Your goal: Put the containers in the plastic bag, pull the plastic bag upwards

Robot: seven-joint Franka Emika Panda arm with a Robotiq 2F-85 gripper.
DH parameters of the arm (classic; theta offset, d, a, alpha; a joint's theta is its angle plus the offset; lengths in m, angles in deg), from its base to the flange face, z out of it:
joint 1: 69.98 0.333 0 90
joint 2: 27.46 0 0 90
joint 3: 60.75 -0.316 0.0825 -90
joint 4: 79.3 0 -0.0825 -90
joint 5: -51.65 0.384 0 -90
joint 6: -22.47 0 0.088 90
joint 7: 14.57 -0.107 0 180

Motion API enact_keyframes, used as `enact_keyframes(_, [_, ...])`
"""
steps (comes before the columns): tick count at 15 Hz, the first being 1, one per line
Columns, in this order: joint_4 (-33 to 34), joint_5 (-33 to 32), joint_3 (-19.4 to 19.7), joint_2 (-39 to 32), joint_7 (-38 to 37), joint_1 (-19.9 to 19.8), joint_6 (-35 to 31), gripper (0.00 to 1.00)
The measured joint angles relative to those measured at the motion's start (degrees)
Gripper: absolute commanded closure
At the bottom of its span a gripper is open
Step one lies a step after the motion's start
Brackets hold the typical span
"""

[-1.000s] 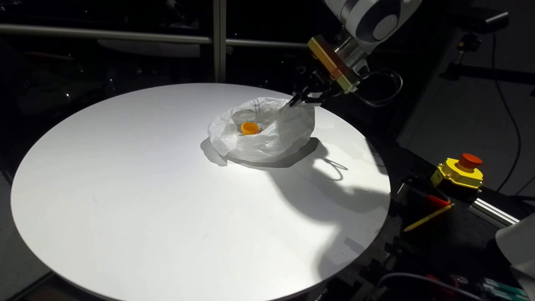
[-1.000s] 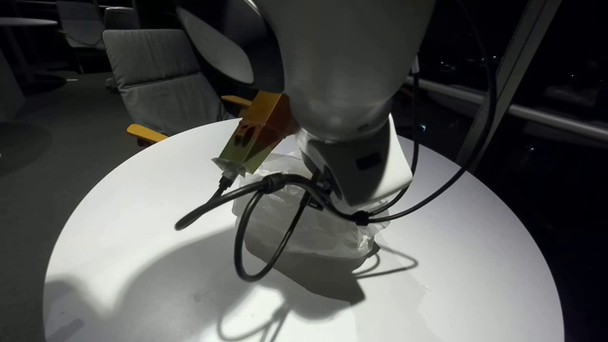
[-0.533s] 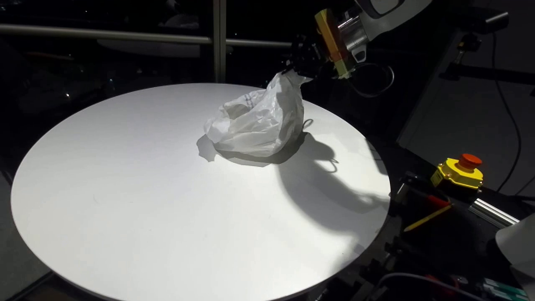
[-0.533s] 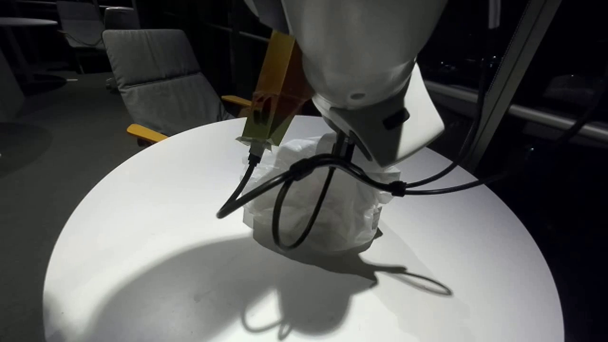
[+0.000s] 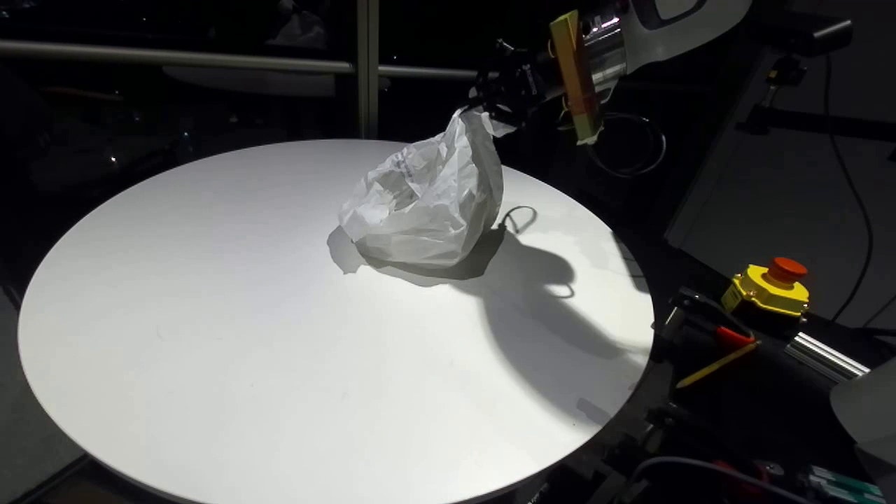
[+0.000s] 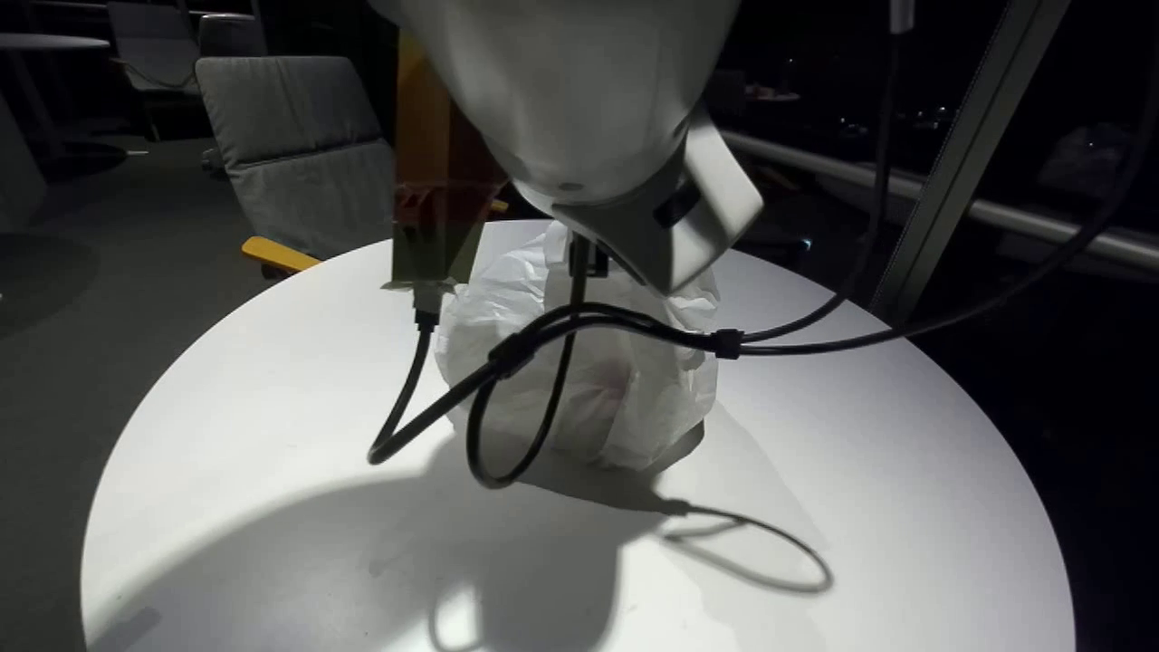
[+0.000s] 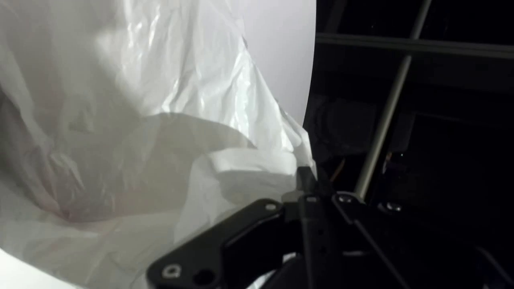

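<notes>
The plastic bag (image 5: pixel 427 217), thin white film with soft folds, is stretched upward at one side of its rim. My gripper (image 5: pixel 470 108) is shut on that raised edge, above the table's far side. In the wrist view the fingertips of my gripper (image 7: pixel 311 178) meet on the film, and the bag (image 7: pixel 225 92) fills the left half. The arm hides the gripper in an exterior view, where the bag (image 6: pixel 652 398) hangs below it. The containers are hidden by the film; only a pinkish patch shows through. Whether the bag's bottom touches the table, I cannot tell.
The round white table (image 5: pixel 280 364) spreads under the bag. A yellow box with a red button (image 5: pixel 770 287) and a yellow pencil (image 5: pixel 717 365) lie on the dark surface beside it. Cables (image 6: pixel 543 344) loop from the arm. A grey chair (image 6: pixel 299 154) stands behind the table.
My gripper has risen with the bag's edge, stretching the bag taller and tilting it. The orange tub, visible in the bag's mouth a second ago, is now hidden behind the film.
</notes>
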Motion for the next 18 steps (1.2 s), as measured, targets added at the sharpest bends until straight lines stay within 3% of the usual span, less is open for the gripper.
enact_keyframes(1, [-0.9,-1.4,0.4,0.6,0.0,1.2,-0.3,0.74])
enact_keyframes(3, [-2.4,-5.4,0.8,2.2,-0.4,3.1,-1.7,0.68])
enact_keyframes(6, [-4.9,-15.8,0.7,6.5,-5.1,5.2,-2.9,0.45])
enact_keyframes(12, [-6.4,-42.3,-2.8,17.5,-27.7,8.4,-6.2,0.01])
enact_keyframes(15, [-6.2,-57.4,-6.0,17.8,-41.9,8.9,-8.3,0.0])
enact_keyframes(18, [-4.6,-72.5,-10.4,15.7,-56.2,6.8,-8.2,0.0])
